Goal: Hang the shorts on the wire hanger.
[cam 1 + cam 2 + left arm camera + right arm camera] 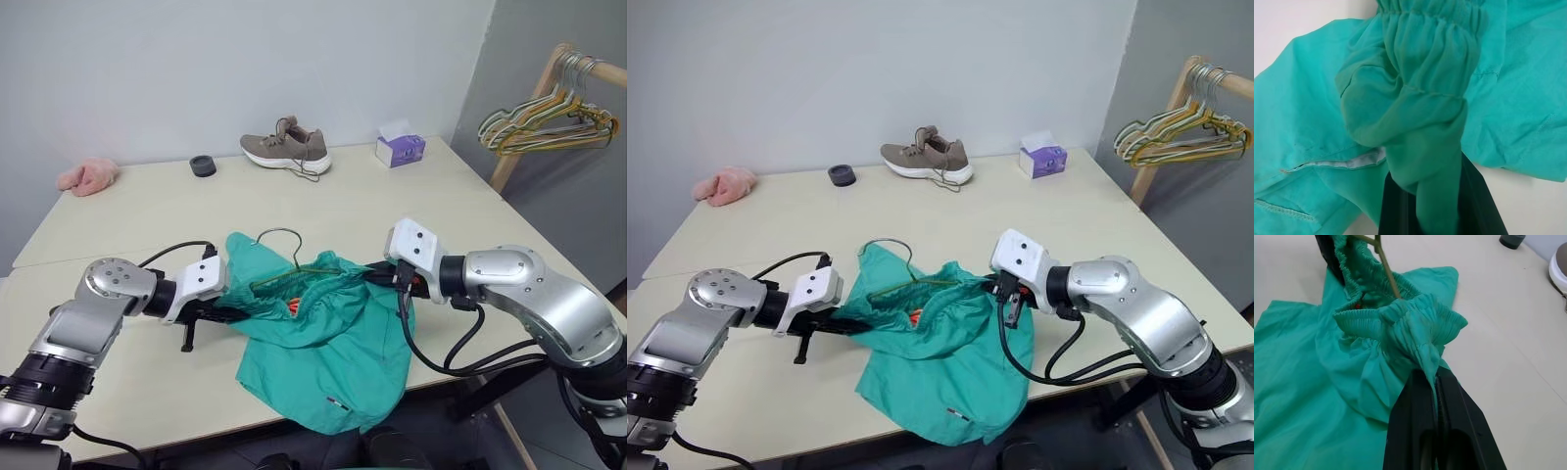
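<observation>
Teal-green shorts, gathered waistband stretched open around thin wire hanger

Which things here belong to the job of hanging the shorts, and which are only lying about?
Belong to the job:
- shorts, waistband pinched by both grippers
- wire hanger, hook poking out above the waistband
- left gripper
- right gripper

Lying about:
- shoe
- tissue box
- pink cloth
- small dark cap
- bunch of hangers on the rack
</observation>
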Robot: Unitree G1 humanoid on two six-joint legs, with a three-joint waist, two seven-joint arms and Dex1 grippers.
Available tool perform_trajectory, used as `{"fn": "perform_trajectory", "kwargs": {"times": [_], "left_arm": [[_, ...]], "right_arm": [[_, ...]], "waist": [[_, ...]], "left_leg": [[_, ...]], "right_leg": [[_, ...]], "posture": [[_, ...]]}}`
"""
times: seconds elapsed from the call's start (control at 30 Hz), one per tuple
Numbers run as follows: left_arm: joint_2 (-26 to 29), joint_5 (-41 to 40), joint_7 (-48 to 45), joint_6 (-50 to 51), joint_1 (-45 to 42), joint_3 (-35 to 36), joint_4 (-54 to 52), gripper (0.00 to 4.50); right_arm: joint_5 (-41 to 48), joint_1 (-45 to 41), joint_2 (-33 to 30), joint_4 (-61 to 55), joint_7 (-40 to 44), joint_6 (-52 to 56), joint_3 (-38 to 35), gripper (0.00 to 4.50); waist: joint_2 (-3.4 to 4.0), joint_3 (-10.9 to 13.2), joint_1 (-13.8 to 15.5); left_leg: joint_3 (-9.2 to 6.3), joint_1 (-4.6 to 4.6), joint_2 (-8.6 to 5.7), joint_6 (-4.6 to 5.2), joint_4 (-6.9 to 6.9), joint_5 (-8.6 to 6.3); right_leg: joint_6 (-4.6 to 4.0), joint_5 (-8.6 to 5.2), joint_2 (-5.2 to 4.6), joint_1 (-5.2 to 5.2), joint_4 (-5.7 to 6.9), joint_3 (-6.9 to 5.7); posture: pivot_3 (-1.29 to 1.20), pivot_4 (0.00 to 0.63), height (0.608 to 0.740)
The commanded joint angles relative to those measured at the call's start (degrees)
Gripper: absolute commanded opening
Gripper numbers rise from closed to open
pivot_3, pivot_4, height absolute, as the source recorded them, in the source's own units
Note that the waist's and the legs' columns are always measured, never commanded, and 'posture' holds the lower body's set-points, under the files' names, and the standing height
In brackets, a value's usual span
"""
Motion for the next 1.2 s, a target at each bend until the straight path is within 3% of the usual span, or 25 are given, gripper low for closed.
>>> {"fn": "perform_trajectory", "kwargs": {"times": [0.03,0.37,0.57,0.8,0.97,1.2], "left_arm": [[-0.5,-0.2,0.3,0.2,-1.4,0.3,-2.7,0.0],[-0.6,-0.7,-0.1,1.0,-0.8,0.7,-4.4,0.0],[-1.3,-0.2,-0.5,1.0,-1.8,-0.2,-4.0,0.0],[-1.8,0.7,-0.7,0.3,-2.9,-1.3,-3.3,0.0],[-2.1,0.6,-0.7,0.8,-2.4,-1.0,-4.0,0.0],[-2.4,0.4,-0.5,0.9,-2.2,-0.8,-4.3,0.0]], "right_arm": [[-1.5,-0.6,-1.2,-1.2,1.8,-2.5,-0.5,0.69],[2.0,1.6,-10.4,-2.4,8.2,1.3,-7.3,4.16],[-1.0,2.1,-9.1,-1.3,8.5,0.1,-1.1,4.16],[-7.4,-2.6,-2.9,7.7,10.9,-4.7,7.5,4.16],[-9.3,-4.3,-1.6,10.5,13.4,-6.7,8.7,2.93],[-11.7,-4.4,-1.0,12.4,15.7,-9.5,8.9,0.36]], "waist": [[0.0,0.0,0.0],[-0.01,0.0,0.0],[-0.01,0.0,-0.4],[-0.01,0.0,-0.3],[-0.01,0.0,-0.1],[-0.01,0.0,-0.1]], "left_leg": [[0.0,0.0,0.0,0.0,0.0,0.0],[0.0,0.01,0.0,0.0,0.0,0.0],[0.03,0.04,0.01,0.0,0.01,0.0],[0.06,0.04,-0.01,0.01,0.09,0.01],[-0.01,0.02,-0.01,0.0,0.02,0.0],[-0.03,0.02,-0.01,0.0,0.0,0.0]], "right_leg": [[0.0,0.0,0.0,0.0,0.0,-0.01],[0.0,0.0,0.0,0.02,0.0,-0.02],[0.0,0.0,0.01,0.02,0.01,0.01],[0.0,0.0,0.01,0.05,0.01,0.03],[-0.01,0.0,0.0,0.02,0.01,-0.02],[-0.01,0.0,0.0,0.01,0.02,-0.04]], "posture": [[-0.22,0.0,0.74],[-0.23,0.0,0.74],[-0.24,0.0,0.74],[-0.23,0.0,0.74],[-0.22,0.0,0.74],[-0.21,0.0,0.74]]}}
